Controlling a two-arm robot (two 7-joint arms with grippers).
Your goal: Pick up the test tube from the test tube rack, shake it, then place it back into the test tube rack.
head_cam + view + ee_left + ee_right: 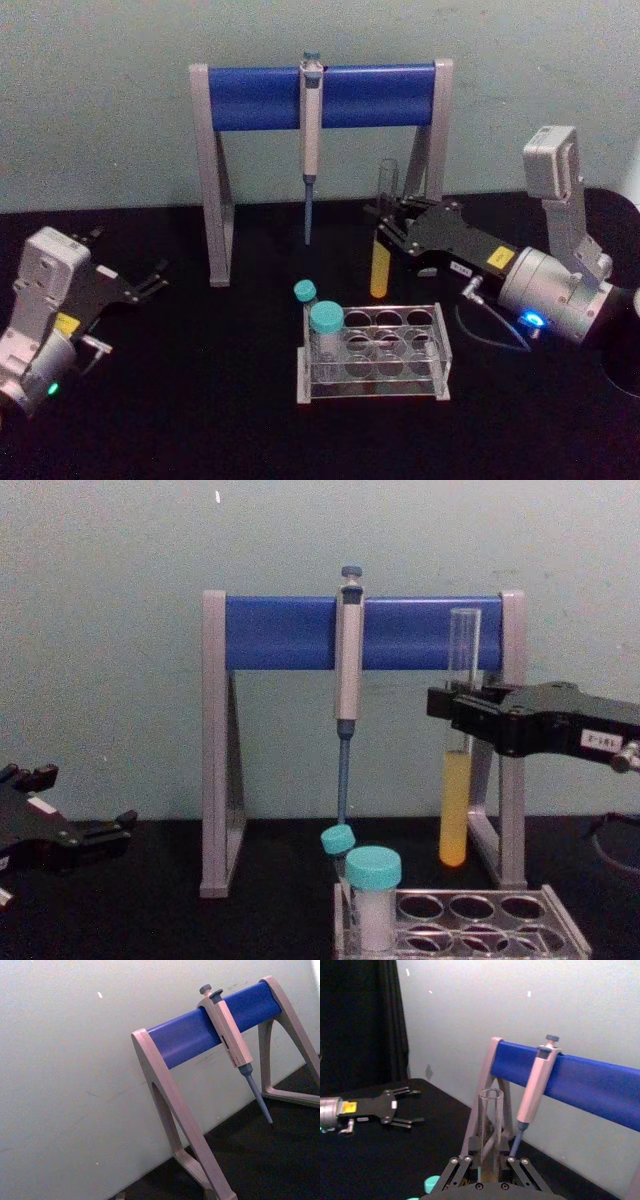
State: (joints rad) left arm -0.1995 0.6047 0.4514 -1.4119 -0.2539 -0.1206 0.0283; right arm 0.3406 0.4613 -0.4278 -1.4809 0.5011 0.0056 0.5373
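The test tube (456, 805), yellow-filled below, hangs upright in the right hand (452, 708).

- We see the right gripper (452, 706) reaching in from the right, its fingers clamped on the test tube (455, 810) about midway up.
- The tube stands upright, with yellow liquid in its lower part and its rounded bottom clear of the test tube rack (475, 923).
- The rack sits near the middle of the black table (150, 920), with two teal-capped tubes (373, 870) at its left end.
- Toward the back edge stands the pipette stand (215, 740), a pipette (348, 670) hanging from its blue bar.
- The left gripper (85, 800) sits low by the table's left edge, fingers spread.
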